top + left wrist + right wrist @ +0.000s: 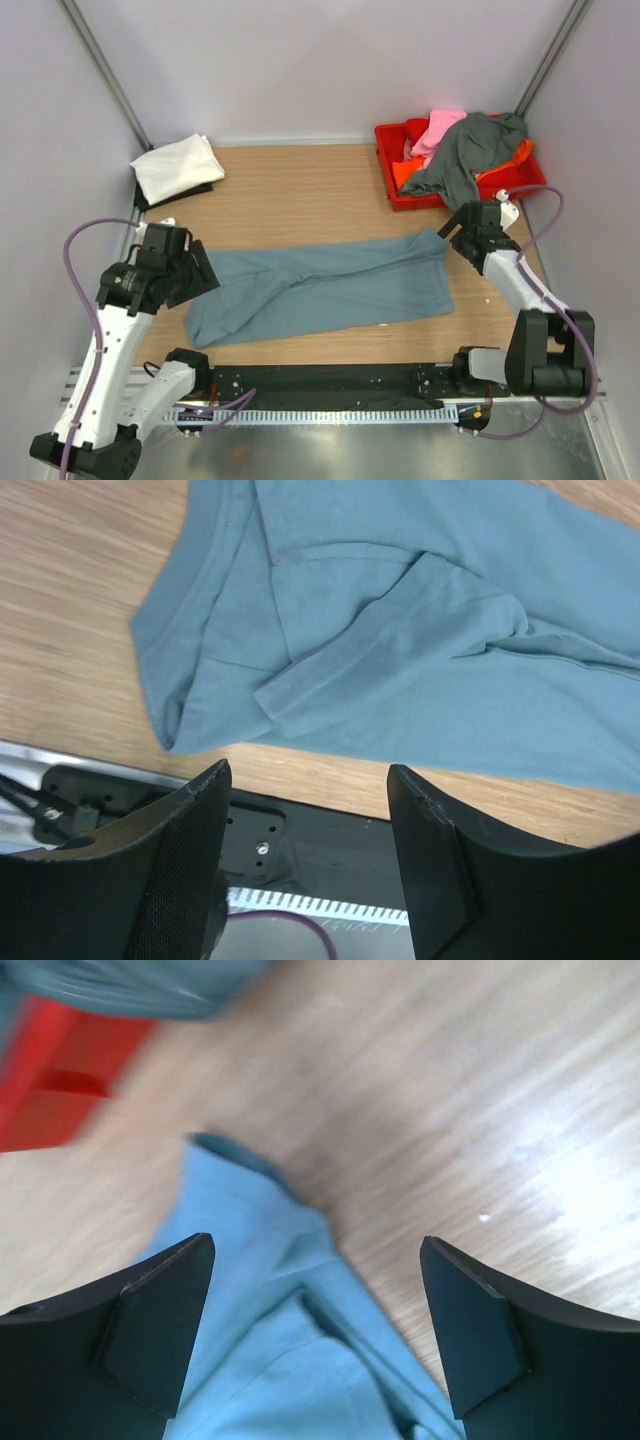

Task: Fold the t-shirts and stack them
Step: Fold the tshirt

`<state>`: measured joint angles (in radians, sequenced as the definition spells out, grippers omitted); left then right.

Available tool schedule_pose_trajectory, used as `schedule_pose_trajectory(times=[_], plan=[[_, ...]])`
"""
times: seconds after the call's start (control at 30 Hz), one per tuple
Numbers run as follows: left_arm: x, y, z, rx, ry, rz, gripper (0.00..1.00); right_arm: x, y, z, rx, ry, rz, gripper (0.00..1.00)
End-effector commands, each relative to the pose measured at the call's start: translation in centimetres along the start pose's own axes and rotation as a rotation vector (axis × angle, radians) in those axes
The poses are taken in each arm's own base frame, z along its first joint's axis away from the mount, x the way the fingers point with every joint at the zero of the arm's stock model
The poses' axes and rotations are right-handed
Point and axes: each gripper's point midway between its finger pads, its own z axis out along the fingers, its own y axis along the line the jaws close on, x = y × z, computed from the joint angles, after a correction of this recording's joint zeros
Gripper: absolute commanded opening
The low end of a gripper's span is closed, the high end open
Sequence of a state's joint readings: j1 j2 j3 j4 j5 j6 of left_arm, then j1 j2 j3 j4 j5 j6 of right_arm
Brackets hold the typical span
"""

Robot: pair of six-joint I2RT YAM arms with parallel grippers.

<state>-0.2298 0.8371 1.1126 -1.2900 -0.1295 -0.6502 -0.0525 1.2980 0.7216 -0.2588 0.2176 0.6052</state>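
Counting one blue-grey t-shirt [330, 290], one white t-shirt [177, 167], perhaps three in crate [384, 150]; left claw [308, 805], right claw [315, 1265] wide, empty.

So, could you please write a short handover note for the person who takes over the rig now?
Left gripper: open, empty, at the left end of the blue-grey t-shirt.
Right gripper: open, empty, at its right end.
The blue-grey t-shirt lies as a long, wrinkled strip across the table.
Done: white t-shirt folded, far left corner.
Left: finish folding and stack the blue-grey one; then the dark grey t-shirt, pink t-shirt and orange t-shirt, heaped in the red crate.
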Motion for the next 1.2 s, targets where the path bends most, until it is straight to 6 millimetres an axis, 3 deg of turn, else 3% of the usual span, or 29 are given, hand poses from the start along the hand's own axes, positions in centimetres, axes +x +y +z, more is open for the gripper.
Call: schedule_pose_trajectory(times=[0.0,0.07,0.1,0.17,0.23,0.37,0.4,0.43,0.5,0.6,0.63,0.67,0.8,0.83,0.9,0.93,0.97,1.03,1.07,1.1,1.13,1.17], plan=[[-0.8,-2.2,3.1,0.051,-0.007,-0.06,0.65,-3.8,4.3,-3.4,-0.226,-0.133,0.032,0.89],[-1.3,-2.9,4.7,0.066,-0.029,-0.117,0.62,-4.0,6.0,-4.3,-0.318,-0.141,0.016,0.86],[-1.4,-3.1,5.5,0.064,-0.026,-0.132,0.61,-2.8,7.6,-4.8,-0.4,-0.093,-0.015,0.86],[-1.7,-3.3,7.0,0.055,-0.047,-0.178,0.59,-2.2,8.9,-4.9,-0.445,-0.071,-0.055,0.82],[-1.4,-3.0,8.7,0.018,-0.033,-0.197,0.56,1.2,11.3,-4.9,-0.499,0.015,-0.148,0.8],[0.2,-2.9,11.9,-0.011,0.017,-0.24,0.5,5.5,14.1,-4.6,-0.54,0.113,-0.295,0.79],[1.3,-2.3,12.9,-0.035,0.043,-0.249,0.5,6.4,14.5,-4.4,-0.541,0.136,-0.314,0.79],[1.5,-2.3,13.9,-0.043,0.05,-0.258,0.48,8.1,14.7,-3.6,-0.527,0.187,-0.342,0.78],[2.3,-2.0,15.1,-0.062,0.072,-0.267,0.45,9.6,14.6,-2.8,-0.496,0.239,-0.354,0.76],[2.5,-1.4,17.1,-0.121,0.083,-0.25,0.17,12.2,14.0,-1.9,-0.448,0.318,-0.375,0.76],[2.4,-1.3,17.7,-0.136,0.084,-0.246,0.13,13.2,13.3,-1.4,-0.415,0.35,-0.387,0.76],[3.0,-0.9,18.8,-0.177,0.122,-0.232,0.1,13.6,13.1,-1.3,-0.4,0.358,-0.397,0.76],[2.3,-1.0,21.8,-0.237,0.173,-0.188,0.09,16.7,12.1,-1.8,-0.354,0.429,-0.435,0.76],[0.6,-1.4,22.3,-0.231,0.16,-0.187,0.09,17.7,11.4,-2.1,-0.34,0.456,-0.433,0.75],[0.5,-1.0,24.2,-0.262,0.215,-0.184,0.09,19.2,11.5,-3.9,-0.374,0.484,-0.451,0.75],[-0.4,-0.8,24.9,-0.268,0.219,-0.19,0.09,20.4,10.7,-4.5,-0.361,0.505,-0.446,0.75],[-2.4,-1.7,25.6,-0.254,0.2,-0.179,0.1,20.3,10.9,-5.6,-0.387,0.493,-0.441,0.75],[-2.8,-1.8,27.8,-0.288,0.24,-0.151,0.09,22.4,10.4,-7.6,-0.398,0.526,-0.441,0.75],[-5.5,-3.4,28.3,-0.26,0.201,-0.151,0.07,23.0,10.2,-8.3,-0.405,0.536,-0.439,0.75],[-6.3,-4.0,29.0,-0.258,0.196,-0.147,0.06,23.3,10.7,-9.6,-0.436,0.537,-0.428,0.75],[-5.9,-4.0,30.6,-0.295,0.219,-0.124,0.06,24.7,10.6,-11.0,-0.458,0.552,-0.451,0.75],[-9.8,-6.5,30.9,-0.246,0.143,-0.123,0.06,25.6,11.1,-12.3,-0.471,0.572,-0.415,0.75]])
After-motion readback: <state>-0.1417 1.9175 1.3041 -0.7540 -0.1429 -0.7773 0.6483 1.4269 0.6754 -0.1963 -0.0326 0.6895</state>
